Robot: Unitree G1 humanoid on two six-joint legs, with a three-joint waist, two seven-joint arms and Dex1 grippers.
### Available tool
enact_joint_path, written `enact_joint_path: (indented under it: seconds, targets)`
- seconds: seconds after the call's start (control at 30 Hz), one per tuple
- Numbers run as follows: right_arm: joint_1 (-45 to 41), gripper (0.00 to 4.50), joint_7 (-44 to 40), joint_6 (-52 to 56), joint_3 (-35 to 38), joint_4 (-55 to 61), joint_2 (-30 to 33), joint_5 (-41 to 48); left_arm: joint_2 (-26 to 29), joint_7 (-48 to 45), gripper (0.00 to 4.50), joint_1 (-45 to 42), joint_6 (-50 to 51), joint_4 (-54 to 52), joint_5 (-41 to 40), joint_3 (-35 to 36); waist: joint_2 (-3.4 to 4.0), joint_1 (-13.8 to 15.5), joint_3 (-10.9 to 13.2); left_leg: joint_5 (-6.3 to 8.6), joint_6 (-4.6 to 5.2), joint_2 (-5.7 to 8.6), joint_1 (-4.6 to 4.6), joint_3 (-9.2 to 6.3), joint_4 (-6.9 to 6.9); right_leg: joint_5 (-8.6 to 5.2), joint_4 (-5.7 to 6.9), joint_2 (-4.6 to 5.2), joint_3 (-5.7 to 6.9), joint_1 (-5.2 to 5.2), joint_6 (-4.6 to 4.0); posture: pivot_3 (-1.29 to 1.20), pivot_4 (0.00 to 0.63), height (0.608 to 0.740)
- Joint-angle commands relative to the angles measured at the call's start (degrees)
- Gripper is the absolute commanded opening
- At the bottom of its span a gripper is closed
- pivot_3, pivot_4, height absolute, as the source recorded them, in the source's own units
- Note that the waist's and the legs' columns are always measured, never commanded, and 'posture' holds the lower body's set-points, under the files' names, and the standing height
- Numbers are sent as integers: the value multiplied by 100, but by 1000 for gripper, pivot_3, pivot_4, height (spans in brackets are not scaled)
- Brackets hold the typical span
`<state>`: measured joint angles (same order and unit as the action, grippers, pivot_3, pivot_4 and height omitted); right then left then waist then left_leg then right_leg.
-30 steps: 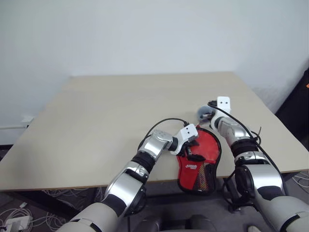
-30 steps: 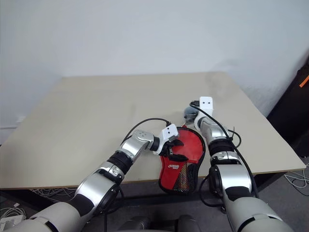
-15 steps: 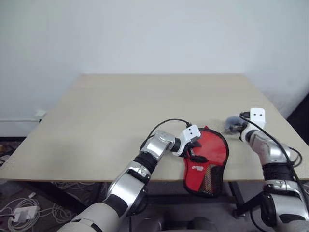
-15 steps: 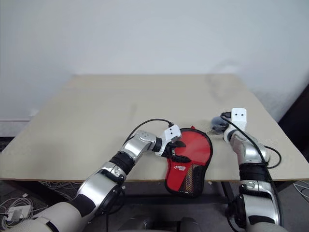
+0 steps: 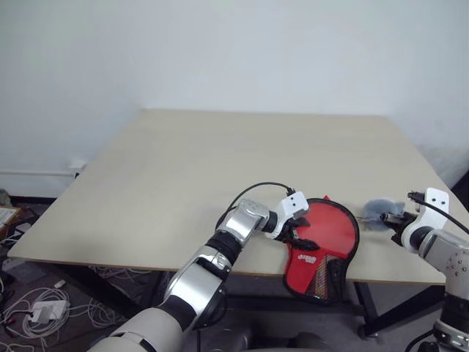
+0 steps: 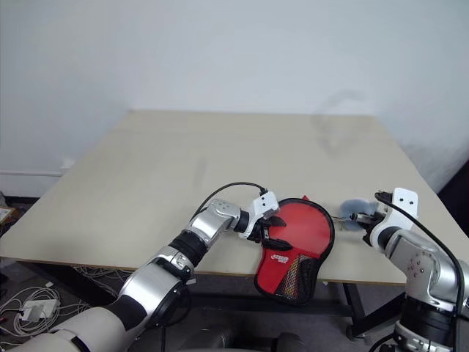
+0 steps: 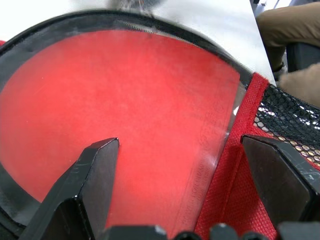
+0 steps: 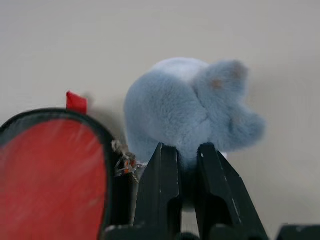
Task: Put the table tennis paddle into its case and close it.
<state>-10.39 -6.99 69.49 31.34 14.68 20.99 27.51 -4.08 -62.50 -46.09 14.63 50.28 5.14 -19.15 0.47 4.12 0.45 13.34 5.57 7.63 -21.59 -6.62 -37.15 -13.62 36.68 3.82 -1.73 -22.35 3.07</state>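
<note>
The paddle (image 7: 125, 115) shows red through the clear panel of its case (image 5: 322, 246), which lies at the desk's (image 5: 220, 169) near edge, so I judge insertion done. My left end effector (image 5: 299, 233) spreads wide over it, gripping nothing. My right end effector (image 8: 181, 175), fingers barely apart, sits against the grey charm (image 8: 190, 107); whether it grips, I can't tell. I can't confirm the zip is fully closed.

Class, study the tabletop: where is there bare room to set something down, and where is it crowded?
Free: the table from its far edge to the arms, and its left side. Crowded: the near right edge, with the case, grey charm, left gripper and right gripper.
</note>
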Motion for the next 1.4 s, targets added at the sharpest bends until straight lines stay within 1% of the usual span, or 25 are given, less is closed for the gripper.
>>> enact_joint_path:
  seconds: [0.03,0.1,0.17,0.23,0.27,0.33,0.47,0.57,0.63,0.7,0.8,0.93,1.0,1.07,1.17,1.2,1.4]
  targets:
    - [-54,1666,191,234,43,358,-149,75,86,-10,4148,292,464,693,316,-348,4,-24,-3,0,0,0,0,0,0,0,0,2,1,1,0,0,0,740]
    - [94,2409,35,372,-193,466,-3,76,85,-14,4148,291,464,693,317,-354,4,-30,-5,0,0,0,3,0,1,-1,0,1,3,2,-1,0,0,740]
    - [519,3083,-441,288,-875,834,513,46,84,-20,4148,294,489,686,311,-352,4,-19,-5,0,0,0,2,0,1,-2,-1,4,7,2,0,0,0,740]
    - [895,3815,-871,149,-1342,1239,1005,88,86,-24,4148,299,512,682,306,-344,0,-36,-6,2,2,1,-2,0,0,-11,-3,14,15,3,13,0,0,740]
    - [1002,3815,-1009,62,-1426,1361,1176,97,87,-26,4148,300,515,681,305,-342,-2,-49,-6,4,5,0,-1,0,0,-15,-4,14,15,5,19,0,0,740]
    - [1147,3815,-1296,-169,-1373,1527,1495,114,84,-24,4148,302,525,676,302,-342,-3,-54,-5,6,7,1,-2,0,-2,-17,-3,20,17,9,21,0,0,740]
    - [1311,3815,-1936,-602,-834,1671,2079,256,72,-19,4148,286,541,691,294,-337,-7,-52,-2,10,10,0,-6,0,-8,-29,-4,30,31,13,10,0,0,740]
    - [1393,3815,-2351,-887,-483,1588,2503,264,62,-15,4148,263,523,734,298,-327,-9,-36,-1,15,16,-1,-9,-1,-7,-38,-7,38,42,14,22,0,0,740]
    - [1446,3815,-2538,-1064,-387,1496,2701,220,58,-17,4148,254,524,740,299,-323,-20,-35,0,17,19,0,-10,-1,-6,-39,-10,42,47,13,24,0,0,740]
    - [1329,3815,-2619,-1271,-383,1145,2855,98,53,-14,4148,244,522,752,297,-314,-26,-38,2,18,20,0,-11,-1,-7,-39,-11,48,51,14,26,0,0,740]
    - [1069,3815,-2673,-1462,-502,513,2851,38,44,-5,4148,223,504,786,293,-306,-34,-40,4,20,24,0,-12,4,-10,-39,-12,99,109,17,25,0,0,740]
    - [729,3815,-2723,-1879,-723,-381,2683,-93,27,12,4148,200,487,827,284,-292,-34,-38,4,21,25,0,-11,6,-10,-39,-11,106,119,17,25,0,0,740]
    - [480,3815,-2637,-2242,-877,-1148,2589,-328,20,19,4148,194,516,818,268,-274,-34,-31,4,21,25,0,-10,6,-9,-39,-11,107,122,16,25,0,0,740]
    - [303,3815,-2671,-2329,-1020,-1690,2520,-403,15,38,4148,198,528,819,255,-257,-33,-19,4,21,25,0,-9,6,-9,-38,-11,108,124,17,25,0,0,740]
    - [162,3815,-2790,-2235,-1056,-1857,2347,-231,20,54,4148,205,537,821,240,-244,-32,-18,4,21,26,2,-10,5,-7,-34,-10,108,125,15,31,0,0,740]
    - [122,3815,-2779,-2146,-1072,-1890,2295,-196,26,55,4148,209,539,817,236,-242,-32,-21,4,21,26,2,-10,5,-6,-29,-10,107,124,14,41,0,0,740]
    - [-16,3815,-2760,-1483,-1052,-2002,2011,93,64,51,4148,231,605,754,204,-230,-38,-21,4,21,26,2,-9,5,-6,-30,-9,106,124,16,39,0,0,740]
